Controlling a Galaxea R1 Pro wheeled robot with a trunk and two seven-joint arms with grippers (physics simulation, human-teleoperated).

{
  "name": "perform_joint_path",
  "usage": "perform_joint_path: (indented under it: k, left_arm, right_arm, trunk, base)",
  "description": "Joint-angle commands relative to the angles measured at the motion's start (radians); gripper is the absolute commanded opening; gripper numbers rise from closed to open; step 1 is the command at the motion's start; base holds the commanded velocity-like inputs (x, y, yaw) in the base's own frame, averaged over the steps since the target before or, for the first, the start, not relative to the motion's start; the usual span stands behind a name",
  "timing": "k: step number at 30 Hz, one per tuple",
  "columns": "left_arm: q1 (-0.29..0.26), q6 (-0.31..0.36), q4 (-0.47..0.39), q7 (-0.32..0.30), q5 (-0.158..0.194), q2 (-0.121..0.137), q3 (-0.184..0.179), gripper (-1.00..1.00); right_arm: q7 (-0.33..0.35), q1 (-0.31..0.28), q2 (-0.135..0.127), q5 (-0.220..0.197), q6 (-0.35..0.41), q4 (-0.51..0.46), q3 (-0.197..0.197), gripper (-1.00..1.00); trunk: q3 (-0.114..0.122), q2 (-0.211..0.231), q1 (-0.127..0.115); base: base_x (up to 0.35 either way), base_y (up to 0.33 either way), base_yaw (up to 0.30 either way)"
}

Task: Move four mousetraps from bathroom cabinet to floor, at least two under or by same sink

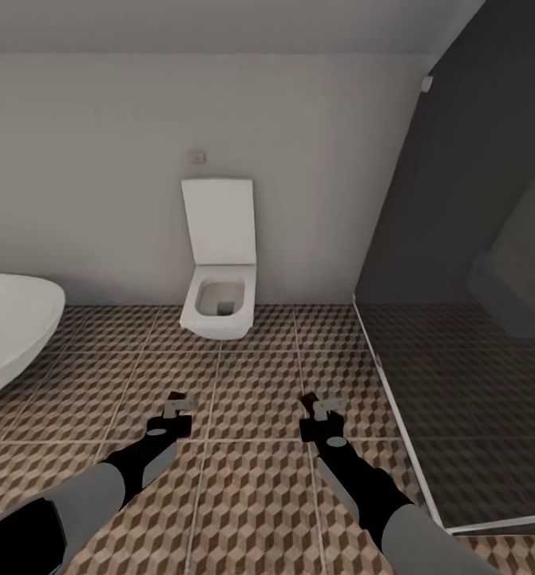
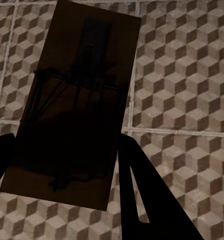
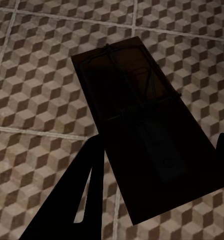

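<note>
Two mousetraps, each clamped lengthwise in a tool, left (image 2: pixel 74 105) and right (image 3: pixel 142 125), point out over bathroom floor (image 1: pixel 251 399).

This is a home bathroom. A white toilet (image 1: pixel 219 307) stands against the wall. A bathtub (image 1: pixel 12 335) sits at the left on cube-patterned floor tiles (image 1: pixel 259 495).

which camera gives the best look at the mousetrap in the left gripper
The left wrist view: the mousetrap is large there, a dark board with its wire showing, held between the fingers above the tiled floor. In the head view it is just a small dark brown piece at the left gripper. The right wrist view shows a different trap.
</note>
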Motion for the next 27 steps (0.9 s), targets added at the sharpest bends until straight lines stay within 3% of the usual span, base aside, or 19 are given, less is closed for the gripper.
perform_joint_path:
  k: [1, 22, 27]
  left_arm:
    - [-0.001, -0.001, -0.003, 0.008, 0.006, 0.001, -0.009, -1.0]
    - [-0.001, -0.001, -0.003, -0.01, 0.007, 0.001, -0.021, -1.0]
    - [-0.001, -0.001, -0.002, -0.015, 0.007, -0.009, -0.021, -1.0]
  right_arm:
    - [-0.01, -0.001, -0.001, -0.007, 0.004, -0.002, 0.006, -1.0]
    - [-0.01, -0.001, -0.001, -0.007, 0.004, -0.004, 0.006, -1.0]
    - [-0.01, -0.001, -0.001, -0.007, 0.004, -0.005, 0.006, -1.0]
  trunk:
    - [-0.006, -0.008, 0.004]
    - [-0.105, -0.155, 0.084]
    - [-0.128, -0.19, 0.104]
  base:
    - [0.0, 0.0, 0.0]
    - [0.0, 0.0, 0.0]
    - [0.0, 0.0, 0.0]
